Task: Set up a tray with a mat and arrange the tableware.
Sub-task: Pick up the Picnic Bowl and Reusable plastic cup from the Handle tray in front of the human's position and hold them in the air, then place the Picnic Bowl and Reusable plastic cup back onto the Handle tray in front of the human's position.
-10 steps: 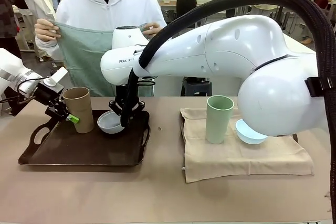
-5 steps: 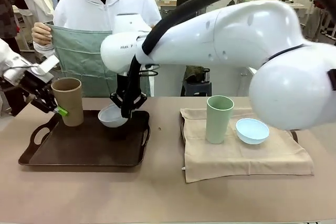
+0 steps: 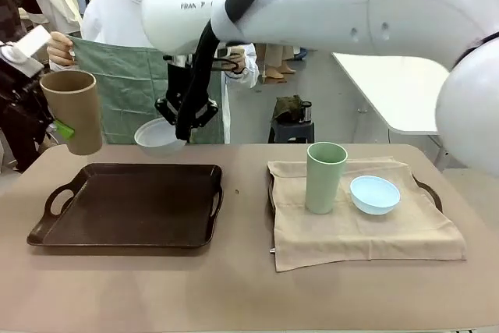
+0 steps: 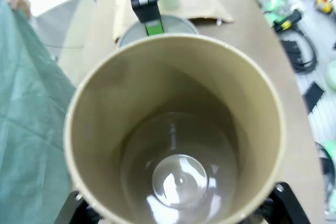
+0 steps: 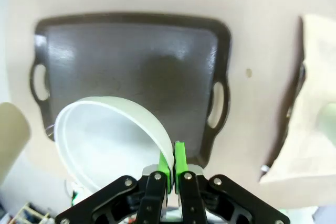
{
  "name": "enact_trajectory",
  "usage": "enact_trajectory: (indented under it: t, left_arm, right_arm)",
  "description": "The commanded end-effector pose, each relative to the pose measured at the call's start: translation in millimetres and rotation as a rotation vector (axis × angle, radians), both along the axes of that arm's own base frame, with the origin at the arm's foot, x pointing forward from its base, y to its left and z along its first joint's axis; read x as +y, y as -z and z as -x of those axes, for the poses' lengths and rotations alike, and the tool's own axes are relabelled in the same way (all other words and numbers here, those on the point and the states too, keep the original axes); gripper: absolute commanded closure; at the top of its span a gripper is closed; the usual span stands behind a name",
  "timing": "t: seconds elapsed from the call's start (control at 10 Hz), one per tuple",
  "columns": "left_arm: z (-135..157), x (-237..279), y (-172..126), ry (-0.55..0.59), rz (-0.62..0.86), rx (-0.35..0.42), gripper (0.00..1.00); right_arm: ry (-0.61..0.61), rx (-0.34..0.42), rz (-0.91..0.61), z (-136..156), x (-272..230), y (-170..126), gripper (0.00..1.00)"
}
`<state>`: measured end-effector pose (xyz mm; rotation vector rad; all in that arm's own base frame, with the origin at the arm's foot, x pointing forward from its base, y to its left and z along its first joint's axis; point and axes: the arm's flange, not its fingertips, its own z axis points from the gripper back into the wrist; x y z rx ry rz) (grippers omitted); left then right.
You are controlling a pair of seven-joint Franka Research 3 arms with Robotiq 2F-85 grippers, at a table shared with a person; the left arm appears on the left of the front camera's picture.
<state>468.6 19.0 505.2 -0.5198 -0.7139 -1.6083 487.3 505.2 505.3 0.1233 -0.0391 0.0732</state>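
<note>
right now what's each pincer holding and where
Left pincer: tall tan plastic cup, by its side wall. Right pincer: small round white bowl, pinched at its rim.

Bright, even light; soft shadows; glare inside tan cup [image 4: 176,140]; wrist views blurred.

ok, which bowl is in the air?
The white bowl, pinched at its rim by the right hand, above the tray; the blue bowl sits on the beige cloth.

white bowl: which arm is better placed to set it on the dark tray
Right: the right gripper pinches the white bowl's rim above the dark tray. The left gripper holds the tan cup.
</note>
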Motion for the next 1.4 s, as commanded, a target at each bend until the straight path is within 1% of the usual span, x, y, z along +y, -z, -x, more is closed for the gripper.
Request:
enact_trajectory:
  t: [0.0,0.2,0.3,0.4,0.5,1.3]
  left_arm:
    - [19,-6,-18,-0.025,0.005,-0.015,1.00]
    - [27,-7,-40,-0.041,0.005,-0.031,1.00]
    - [30,-5,-48,-0.048,0.006,-0.045,1.00]
    - [34,-5,-51,-0.053,0.006,-0.046,1.00]
    - [24,-4,-46,-0.028,0.009,-0.055,1.00]
    - [24,-4,-46,-0.028,0.009,-0.055,1.00]
  right_arm:
    - [0.021,-0.025,-0.004,26,-2,-14,1.00]
    - [0.015,-0.056,-0.013,41,5,-39,1.00]
    - [0.014,-0.069,-0.018,45,6,-45,1.00]
    - [0.001,-0.064,-0.022,42,0,-44,1.00]
    - [-0.016,-0.046,-0.039,39,10,-48,1.00]
    - [-0.016,-0.046,-0.039,39,10,-48,1.00]
